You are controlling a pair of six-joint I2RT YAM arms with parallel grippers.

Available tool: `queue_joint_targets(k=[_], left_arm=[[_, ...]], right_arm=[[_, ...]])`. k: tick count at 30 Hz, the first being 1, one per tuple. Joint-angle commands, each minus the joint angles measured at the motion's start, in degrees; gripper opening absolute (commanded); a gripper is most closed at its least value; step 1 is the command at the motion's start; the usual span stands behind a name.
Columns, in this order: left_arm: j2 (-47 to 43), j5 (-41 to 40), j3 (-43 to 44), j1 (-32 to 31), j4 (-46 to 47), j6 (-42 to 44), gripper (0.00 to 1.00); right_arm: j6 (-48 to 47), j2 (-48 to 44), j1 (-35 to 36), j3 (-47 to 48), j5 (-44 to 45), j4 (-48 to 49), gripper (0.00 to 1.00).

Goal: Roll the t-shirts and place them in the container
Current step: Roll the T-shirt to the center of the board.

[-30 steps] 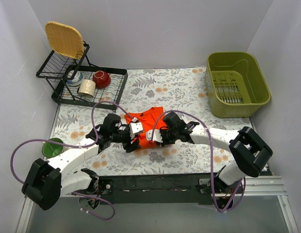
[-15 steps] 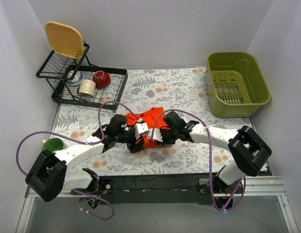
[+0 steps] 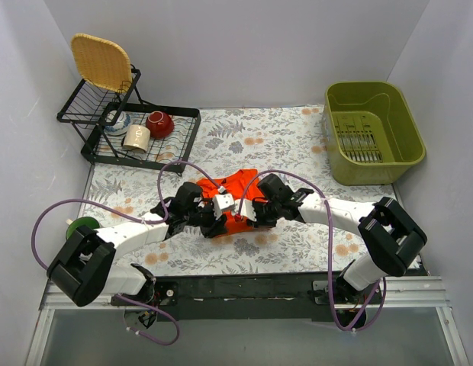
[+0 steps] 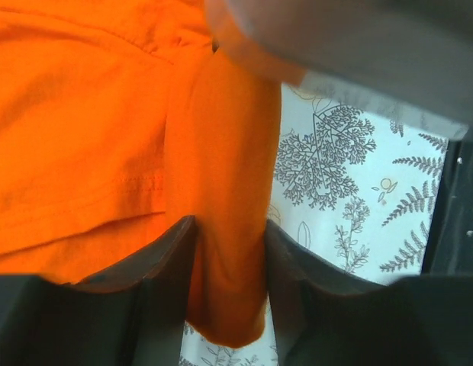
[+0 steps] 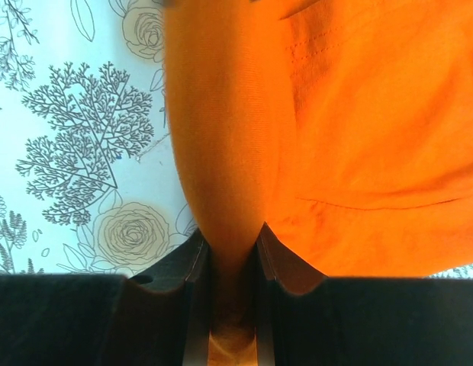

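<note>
Both arms stretch low toward the frame's centre, wrists almost meeting above the floral surface; the orange t-shirt lies bunched there; left arm jaws pinch one fold; right arm jaws, narrow, grip another.

Both arms reaching inward, left claw clamped; right claw clamped

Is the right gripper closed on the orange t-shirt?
Yes, the right gripper pinches a fold of the orange t-shirt between its fingers.
</note>
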Motion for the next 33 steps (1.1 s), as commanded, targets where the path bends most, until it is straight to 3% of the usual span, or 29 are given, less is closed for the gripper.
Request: queue_joint_targets(k=[1, 3, 6, 11, 14, 19, 25, 33], left_arm=[[0.64, -0.81, -1.13, -0.25, -2.4, 0.03, 0.15], [1.43, -0.11, 1.23, -0.07, -5.91, 0.56, 0.0], [1.79, 4.96, 5.36, 1.07, -14.09, 1.17, 0.0], [3.45, 17.01, 12.93, 3.0, -29.9, 3.78, 0.0], [3.45, 18.0, 15.48, 3.7, -32.03, 2.4, 0.0], [9.16, 18.35, 17.86, 4.41, -39.75, 9.95, 0.0], [11.01, 15.89, 16.02, 5.2, -40.12, 13.3, 0.0], [13.47, 14.57, 13.73, 7.04, -37.14, 13.13, 0.0]], right_arm=[[2.24, -0.27, -0.31, 1.47, -3.71, -0.3, 0.22], [2.15, -0.36, -0.66, 2.0, -4.06, -1.87, 0.21], [1.98, -0.19, -2.85, 4.54, -6.43, -7.31, 0.21], [-3.02, 4.99, -8.12, 12.97, -15.73, -25.57, 0.19], [-7.15, 8.77, -10.85, 18.95, -19.78, -34.63, 0.19], [-15.41, 14.48, -12.52, 25.63, -23.22, -46.25, 0.18], [-19.81, 18.88, -12.61, 28.19, -25.68, -51.45, 0.18], [-23.33, 29.69, -13.05, 38.28, -28.24, -60.85, 0.14]])
